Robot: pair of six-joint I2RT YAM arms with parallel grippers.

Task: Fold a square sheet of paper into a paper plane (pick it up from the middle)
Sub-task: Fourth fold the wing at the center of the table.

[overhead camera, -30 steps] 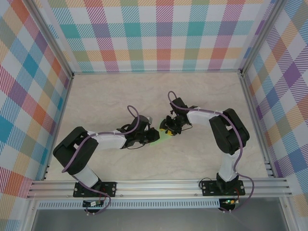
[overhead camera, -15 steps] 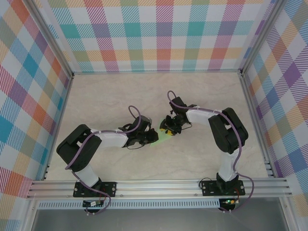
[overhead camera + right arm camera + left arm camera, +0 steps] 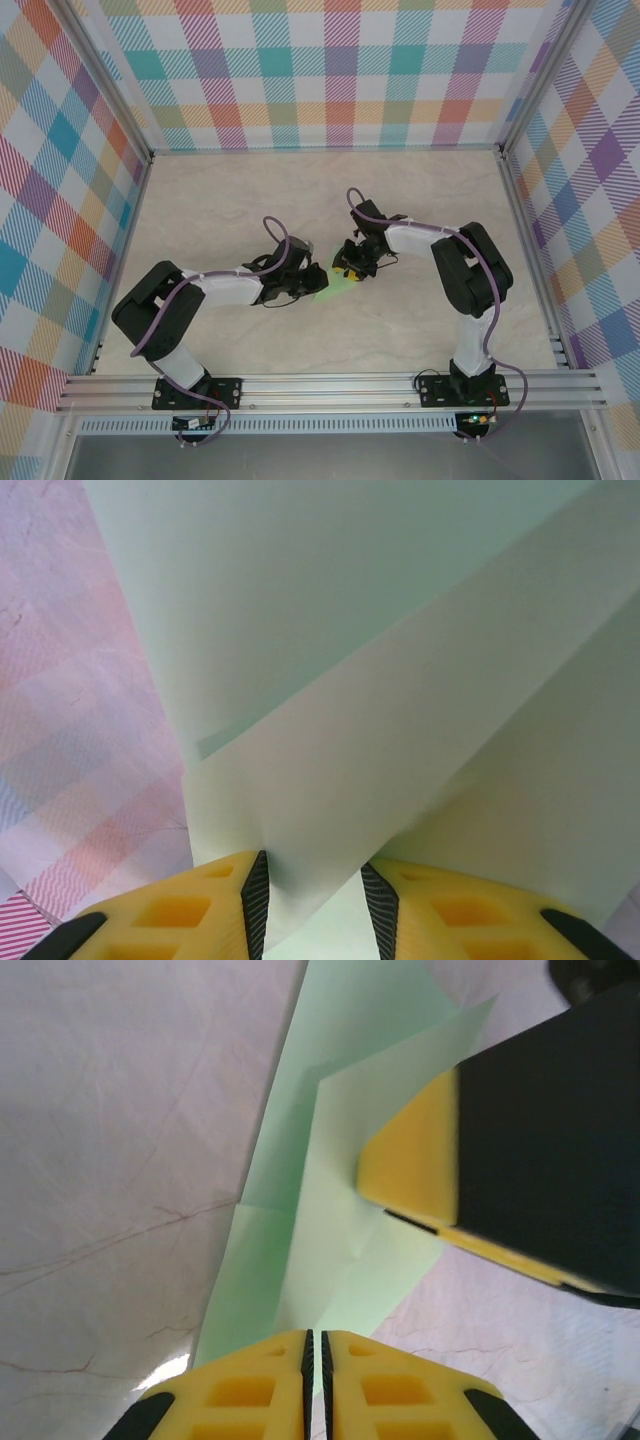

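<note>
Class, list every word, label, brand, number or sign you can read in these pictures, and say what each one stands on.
No text can be read.
The sheet of paper is plain pale green.
The left gripper and right gripper show bare yellow and black fingers.
The walls carry a coloured check pattern, no writing.
The small boards below the arm bases are too small to read.
</note>
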